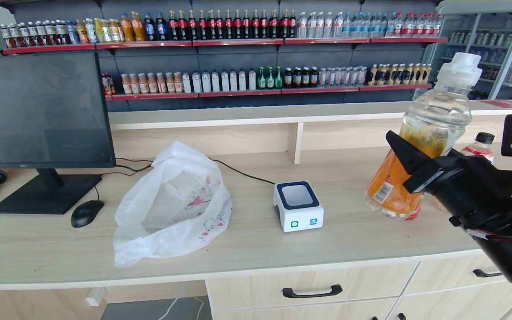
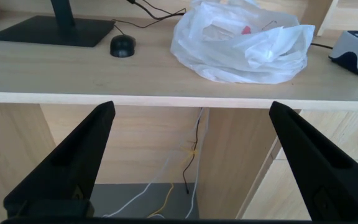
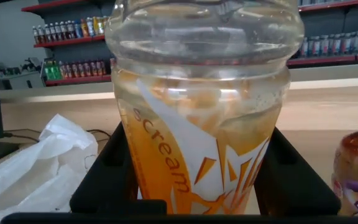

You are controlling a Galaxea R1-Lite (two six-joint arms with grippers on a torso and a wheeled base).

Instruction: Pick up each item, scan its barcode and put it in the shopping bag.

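While crumpled white plastic shopping bag (image 1: 171,204) lies open-mouthed on pale wooden counter (image 1: 256,249), contents unclear, right gripper (image 1: 416,166) clamps tilted clear orange-labelled plastic bottle (image 1: 420,133); left wrist view: left gripper (image 2: 191,168) spread wide below counter edge; right wrist view: small purple-capped bottle (image 3: 356,168) nearby.

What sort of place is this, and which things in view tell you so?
Most likely a shop checkout counter: shelves of bottled drinks run behind it, a barcode scanner sits on it beside a plastic shopping bag, and a monitor stands nearby.
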